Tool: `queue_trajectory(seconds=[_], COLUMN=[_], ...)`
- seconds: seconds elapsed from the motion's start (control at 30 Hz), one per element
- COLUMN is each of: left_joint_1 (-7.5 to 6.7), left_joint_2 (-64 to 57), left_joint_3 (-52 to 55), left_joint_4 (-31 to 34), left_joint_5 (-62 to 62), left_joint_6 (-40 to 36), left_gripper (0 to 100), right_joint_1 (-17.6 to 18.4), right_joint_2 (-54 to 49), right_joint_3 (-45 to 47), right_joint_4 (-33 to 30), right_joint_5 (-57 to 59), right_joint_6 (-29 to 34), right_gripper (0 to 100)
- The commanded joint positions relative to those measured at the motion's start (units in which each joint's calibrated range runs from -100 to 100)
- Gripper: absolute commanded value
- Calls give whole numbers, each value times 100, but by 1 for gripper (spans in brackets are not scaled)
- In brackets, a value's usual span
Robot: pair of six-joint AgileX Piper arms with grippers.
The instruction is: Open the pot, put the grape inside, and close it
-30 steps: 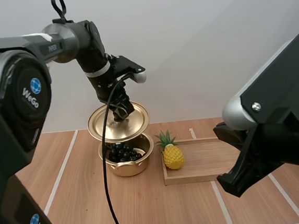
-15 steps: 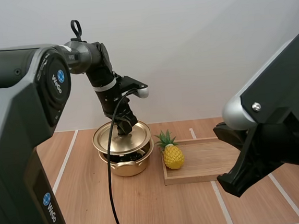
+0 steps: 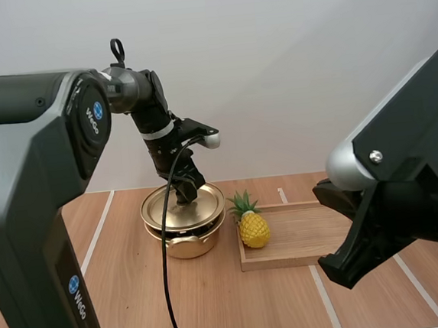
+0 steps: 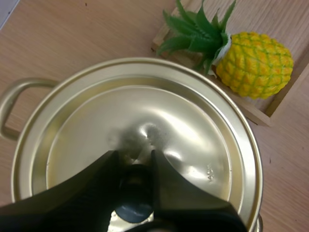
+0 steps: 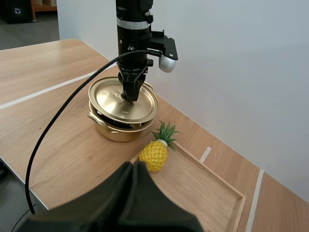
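The left pincer (image 4: 134,162) is pinching the lid (image 3: 165,211) by its knob (image 4: 135,195) over the pot (image 3: 188,247) on the tabletop (image 3: 216,302) — seating it level before letting go looks wise — while the right pincer (image 5: 133,166) is idling, pressed together.

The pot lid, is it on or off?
The lid covers the pot, maybe not fully seated: dark gap under its rim; left gripper grips its knob.

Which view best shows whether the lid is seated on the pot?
Right wrist view: it sees the lid from the side, a dark gap between its rim and the pot. The high view shows that gap too. The left wrist view looks straight down at the left gripper pinching the lid's knob, hiding any gap.
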Motion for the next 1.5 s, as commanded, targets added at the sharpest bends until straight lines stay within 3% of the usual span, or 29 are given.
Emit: queue_trajectory(seconds=[0.0,1.47], left_joint_1=[-23,-23], left_joint_2=[8,218], left_joint_3=[15,15], left_joint_4=[-125,-225], left_joint_5=[0,0], left_joint_6=[15,86], left_gripper=[0,0], right_joint_1=[-16,-16], right_joint_2=[-43,-43], right_joint_3=[6,6], right_joint_4=[5,5], right_joint_5=[0,0], right_joint_6=[7,7], right_gripper=[0,0])
